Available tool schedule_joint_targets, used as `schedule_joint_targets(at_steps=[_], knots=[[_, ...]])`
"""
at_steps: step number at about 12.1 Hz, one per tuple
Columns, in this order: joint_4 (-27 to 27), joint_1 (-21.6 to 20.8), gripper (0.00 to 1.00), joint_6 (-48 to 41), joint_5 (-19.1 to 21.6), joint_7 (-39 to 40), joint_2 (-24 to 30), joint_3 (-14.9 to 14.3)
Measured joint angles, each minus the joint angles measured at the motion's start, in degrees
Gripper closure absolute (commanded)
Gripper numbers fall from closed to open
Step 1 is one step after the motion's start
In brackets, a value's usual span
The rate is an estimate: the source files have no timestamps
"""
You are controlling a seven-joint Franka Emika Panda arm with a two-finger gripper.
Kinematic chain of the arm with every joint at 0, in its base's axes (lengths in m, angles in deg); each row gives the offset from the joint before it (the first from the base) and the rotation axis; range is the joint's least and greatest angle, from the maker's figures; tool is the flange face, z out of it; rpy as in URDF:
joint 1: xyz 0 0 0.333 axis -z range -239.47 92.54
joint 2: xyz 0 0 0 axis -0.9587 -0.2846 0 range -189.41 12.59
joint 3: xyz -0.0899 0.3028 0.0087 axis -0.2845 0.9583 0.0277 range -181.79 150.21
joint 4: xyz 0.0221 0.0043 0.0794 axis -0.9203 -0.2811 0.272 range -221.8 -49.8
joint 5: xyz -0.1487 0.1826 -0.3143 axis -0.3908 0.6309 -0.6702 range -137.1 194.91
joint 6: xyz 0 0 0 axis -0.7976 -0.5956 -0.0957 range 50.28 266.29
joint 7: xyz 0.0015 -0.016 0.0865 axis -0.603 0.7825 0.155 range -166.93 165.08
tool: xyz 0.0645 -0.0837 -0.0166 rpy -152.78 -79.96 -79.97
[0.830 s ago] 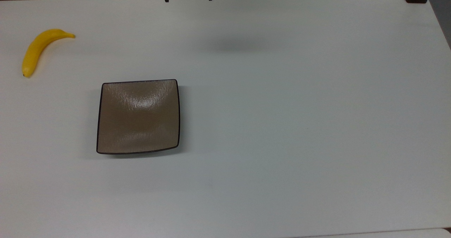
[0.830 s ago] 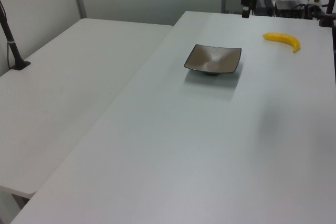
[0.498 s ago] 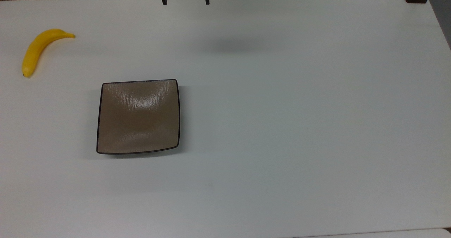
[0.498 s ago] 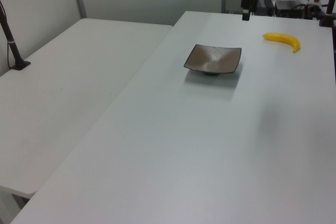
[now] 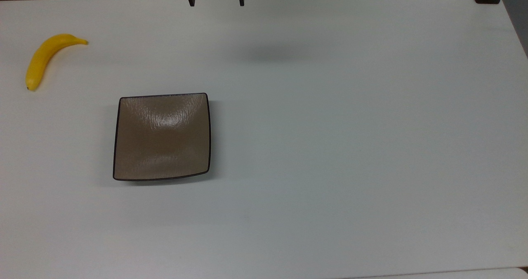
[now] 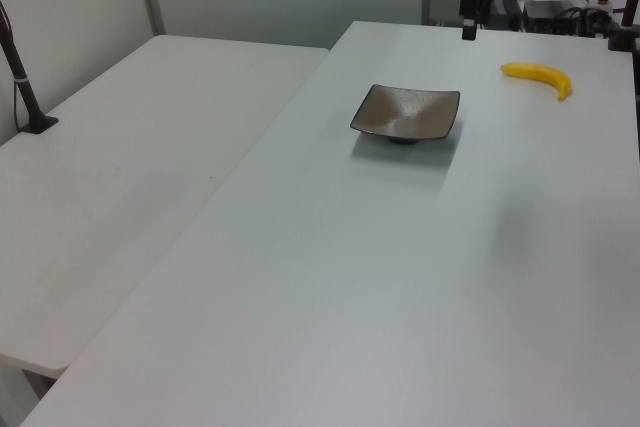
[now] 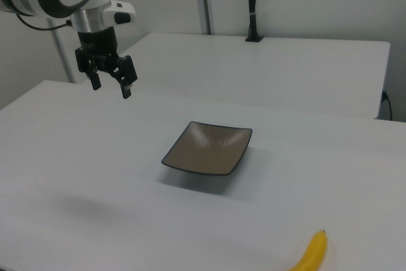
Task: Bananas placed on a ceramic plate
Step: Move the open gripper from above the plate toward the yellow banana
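Plate (image 5: pixel 161 136) empty; banana (image 5: pixel 42 59) well apart on table; gripper (image 7: pixel 111 86) prob. open.

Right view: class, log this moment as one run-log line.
gripper: open, high above table | banana: on table, untouched | plate: empty | stage: before approach

— Any lettering, labels or numbers to read anywhere?

— None. The ceramic plate (image 5: pixel 161 136) is plain glossy brown at the top view's centre left, and the banana (image 5: pixel 43 58) at the top view's upper left carries no sticker.

— On the table (image 5: pixel 350 126)?

— Bare white, no markings.
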Motion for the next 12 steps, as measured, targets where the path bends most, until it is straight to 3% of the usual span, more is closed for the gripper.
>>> schedule_joint_targets(at_steps=[6, 8, 12], knots=[[0.01, 2.32, 0.0, 0.02, -0.07, 0.0, 0.08, -0.03], [0.02, 5.06, 0.0, 0.07, -0.09, 0.23, 0.12, -0.07], [0.03, 14.72, 0.0, 0.16, -0.22, 8.41, 0.06, -0.2]])
